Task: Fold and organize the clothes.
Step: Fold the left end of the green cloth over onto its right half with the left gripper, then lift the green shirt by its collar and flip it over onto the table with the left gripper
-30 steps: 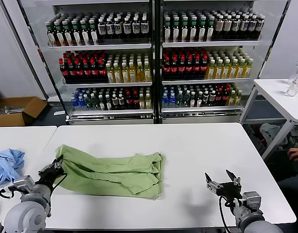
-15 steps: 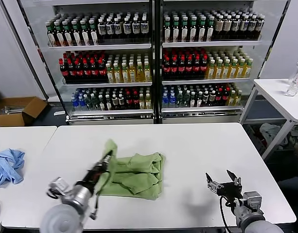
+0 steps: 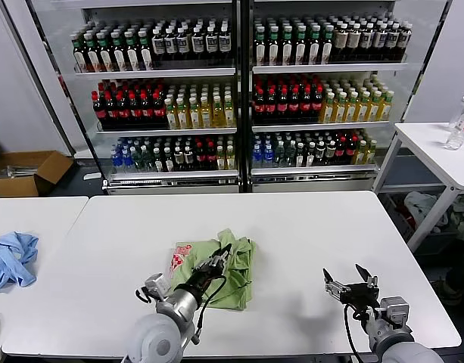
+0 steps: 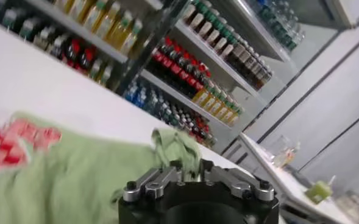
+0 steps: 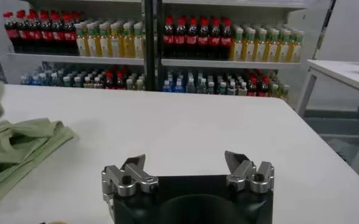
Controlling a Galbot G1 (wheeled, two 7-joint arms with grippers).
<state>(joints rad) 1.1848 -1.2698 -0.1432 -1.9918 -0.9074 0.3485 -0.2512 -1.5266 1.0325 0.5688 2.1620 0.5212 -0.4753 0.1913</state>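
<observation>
The left gripper has carried the shirt edge rightward, clamped; fold nearly laid near the shirt's right edge. Next: release. The right gripper waits open by the front-right corner.

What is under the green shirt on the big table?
The green shirt lies folded on the white table, so bare tabletop shows all around it. The left pincer is held above the shirt, starting to release the cloth. Whatever lies between the folded layers is covered.

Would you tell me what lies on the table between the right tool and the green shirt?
Nothing: between the right tool and the green shirt there is only bare white table, as the head view and the right wrist view both show.
</observation>
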